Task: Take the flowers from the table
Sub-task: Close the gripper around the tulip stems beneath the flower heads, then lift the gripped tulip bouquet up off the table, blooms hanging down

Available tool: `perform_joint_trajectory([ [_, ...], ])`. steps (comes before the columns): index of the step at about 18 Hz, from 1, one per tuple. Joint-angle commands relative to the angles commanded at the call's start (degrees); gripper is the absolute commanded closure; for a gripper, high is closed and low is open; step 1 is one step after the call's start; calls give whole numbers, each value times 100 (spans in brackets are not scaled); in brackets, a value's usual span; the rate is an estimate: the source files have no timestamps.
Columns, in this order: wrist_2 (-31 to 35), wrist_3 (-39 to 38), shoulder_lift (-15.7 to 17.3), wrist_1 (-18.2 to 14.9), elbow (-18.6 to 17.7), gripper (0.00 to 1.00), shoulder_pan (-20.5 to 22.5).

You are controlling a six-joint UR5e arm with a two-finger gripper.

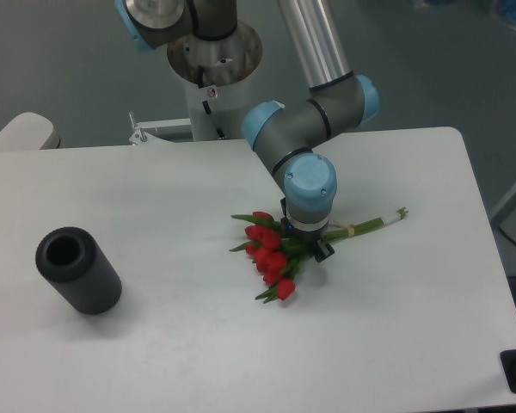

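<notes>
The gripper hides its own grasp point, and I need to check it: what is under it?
Under the gripper lie the flowers, stems trailing right across the table. The wrist covers the fingertips, so contact with the stems cannot be seen.

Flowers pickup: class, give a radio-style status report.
Gripper down at the flowers, jaws hidden. Flowers lying on the table. Nothing in the way.

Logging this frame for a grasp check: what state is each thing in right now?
flowers: lying flat on the table, stems pointing right.
gripper: down over the bunch where leaves meet stems; open or shut cannot be told.
dark grey cylinder: lying on its side, open end showing, far from the flowers.
table: bearing both.
</notes>
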Motion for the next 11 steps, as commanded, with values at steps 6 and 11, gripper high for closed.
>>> perform_joint_trajectory([
  [6,9,115,114,-105,175,69,26],
  [11,-1033,159,404,-685,912,69,9],
])
